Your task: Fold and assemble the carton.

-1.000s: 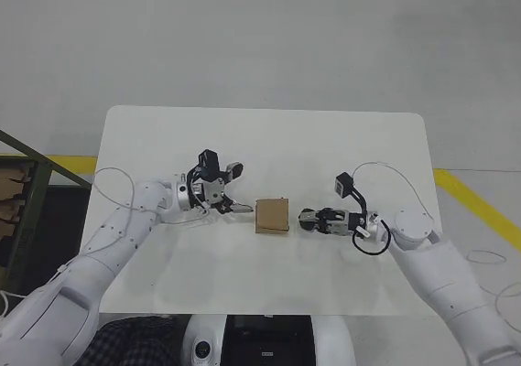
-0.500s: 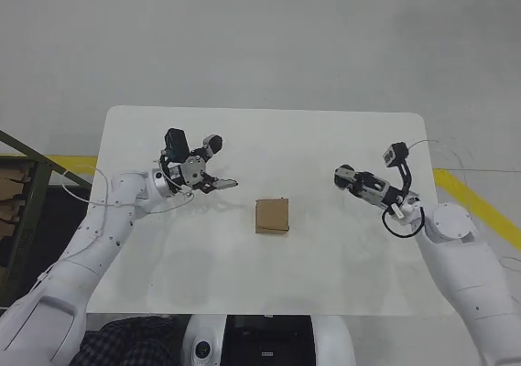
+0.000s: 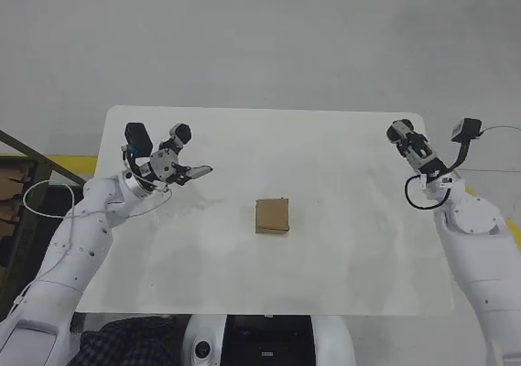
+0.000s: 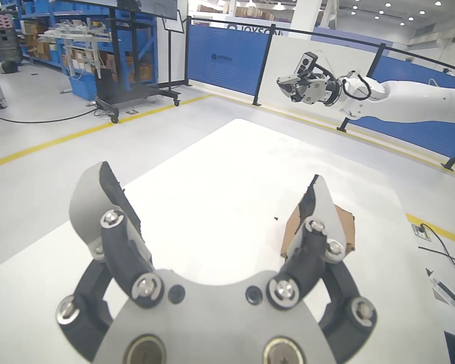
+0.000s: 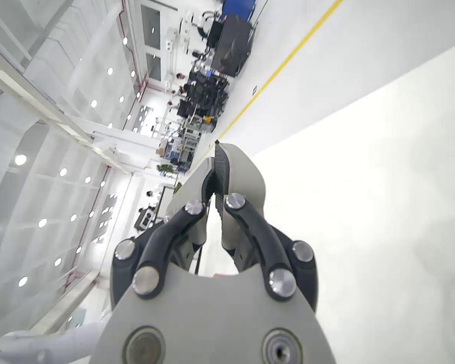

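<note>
Carton: small brown cardboard carton (image 3: 272,216) sits near the middle of the white rectangular table (image 3: 333,146). It looks like a closed box and nothing touches it. The left wrist view shows it (image 4: 344,225) partly behind one finger.
Left arm: left gripper (image 3: 193,152) is raised over the table's left part, well apart from the carton. Jaws are spread wide with nothing between them (image 4: 210,172).
Right arm: right gripper (image 3: 398,133) is up near the table's far right corner, well apart from the carton. Its black pads are pressed together on nothing (image 5: 216,160). It also shows far off in the left wrist view (image 4: 294,90).
Step in hand: likely the end of the fold, or a pause between folds. The box shape looks formed and both arms stand off from it.
Unclear: whether the top flaps are fully tucked can't be told from above. The side facing the robot shows a darker edge, maybe a seam or a flap.
Next move: if a flap is loose, one arm must come back in low and steady a side wall. The other then presses the flap flat. The right jaws would need to part before any grasp.
Risk: the carton is light and unheld, so a one-sided push would probably slide it across the smooth top.
</note>
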`<act>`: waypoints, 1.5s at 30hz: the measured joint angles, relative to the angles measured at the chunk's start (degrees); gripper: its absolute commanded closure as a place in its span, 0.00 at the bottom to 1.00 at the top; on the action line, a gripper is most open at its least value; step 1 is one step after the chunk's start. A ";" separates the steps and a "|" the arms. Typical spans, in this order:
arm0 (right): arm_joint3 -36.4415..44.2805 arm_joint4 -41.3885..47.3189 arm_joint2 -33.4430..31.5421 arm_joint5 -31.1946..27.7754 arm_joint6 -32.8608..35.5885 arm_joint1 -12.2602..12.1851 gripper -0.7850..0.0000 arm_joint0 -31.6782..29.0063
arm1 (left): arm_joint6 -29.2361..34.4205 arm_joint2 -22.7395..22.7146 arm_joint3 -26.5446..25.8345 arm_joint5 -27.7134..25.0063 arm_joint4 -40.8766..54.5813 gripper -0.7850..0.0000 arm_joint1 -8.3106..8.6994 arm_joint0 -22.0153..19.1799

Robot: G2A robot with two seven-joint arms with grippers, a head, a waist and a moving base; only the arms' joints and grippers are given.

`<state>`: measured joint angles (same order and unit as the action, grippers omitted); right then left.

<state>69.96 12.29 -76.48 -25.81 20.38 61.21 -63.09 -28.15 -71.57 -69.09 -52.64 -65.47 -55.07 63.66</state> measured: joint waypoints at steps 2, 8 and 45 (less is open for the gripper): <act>0.42 -3.20 0.37 0.71 -5.21 0.30 1.00 -0.14 | 1.39 -2.08 -0.66 0.24 1.14 0.00 0.43 1.08; 0.66 -13.75 0.97 3.83 -16.31 0.82 1.00 -0.14 | 5.07 -6.17 -0.39 -0.04 6.59 0.00 1.06 2.97; 2.99 -28.41 -0.19 5.54 -22.92 0.89 0.00 -3.96 | 8.94 -13.40 -3.17 -1.75 13.02 0.00 1.98 7.03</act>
<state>72.94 -16.12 -76.67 -20.26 -2.54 62.10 -67.05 -19.21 -84.98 -72.26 -54.39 -52.45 -53.09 70.69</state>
